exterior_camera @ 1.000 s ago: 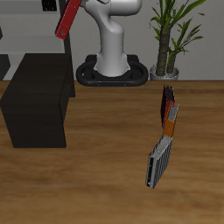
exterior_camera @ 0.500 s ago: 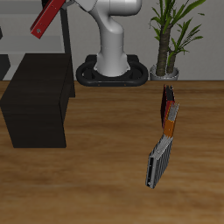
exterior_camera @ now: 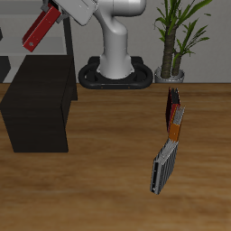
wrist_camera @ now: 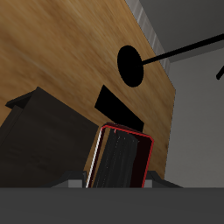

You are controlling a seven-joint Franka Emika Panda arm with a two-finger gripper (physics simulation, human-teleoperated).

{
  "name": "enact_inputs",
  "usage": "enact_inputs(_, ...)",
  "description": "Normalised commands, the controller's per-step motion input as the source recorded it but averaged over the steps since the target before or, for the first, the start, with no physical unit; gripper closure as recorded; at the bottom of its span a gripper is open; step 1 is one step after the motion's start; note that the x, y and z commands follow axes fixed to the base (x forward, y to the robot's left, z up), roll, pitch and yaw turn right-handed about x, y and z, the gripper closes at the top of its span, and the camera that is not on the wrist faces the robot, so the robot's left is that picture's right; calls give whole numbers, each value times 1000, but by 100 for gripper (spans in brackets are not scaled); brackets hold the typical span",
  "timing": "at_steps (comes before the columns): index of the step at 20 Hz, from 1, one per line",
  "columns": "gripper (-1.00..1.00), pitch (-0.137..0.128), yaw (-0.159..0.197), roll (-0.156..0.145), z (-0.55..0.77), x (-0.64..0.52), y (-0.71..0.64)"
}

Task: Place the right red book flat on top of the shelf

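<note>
My gripper (exterior_camera: 56,14) is shut on the right red book (exterior_camera: 38,32), a crimson hardcover. It holds the book tilted in the air, high above the back part of the shelf (exterior_camera: 38,99), a low matte black cabinet with a flat top. In the wrist view the red book (wrist_camera: 122,159) hangs from the gripper with its red cover edge showing. The black shelf (wrist_camera: 35,131) lies below and beside it. The fingertips themselves show on either side of the book.
On the right side of the table, a thin dark blackish-red book (exterior_camera: 170,101), an orange book (exterior_camera: 175,124) and a grey-black book (exterior_camera: 163,168) stand in a leaning row. A potted plant (exterior_camera: 176,36) stands at the back beside the robot base (exterior_camera: 115,72).
The gripper has carried the red book sideways from near the robot's body to above the shelf, and slightly lower. The book is tilted more. Nothing else moved.
</note>
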Motion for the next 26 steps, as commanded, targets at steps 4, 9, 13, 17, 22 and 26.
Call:
enact_inputs(4,100,59,-28,-91,-245,228,-352)
enact_inputs(9,100,24,-28,-32,-153,74,-75)
enact_inputs(13,100,11,-10,-21,-154,72,14)
enact_inputs(17,100,40,2,-13,-229,213,-8)
enact_inputs(22,100,32,-6,-18,-210,119,-84)
enact_inputs(26,100,33,-12,-29,-227,93,-66)
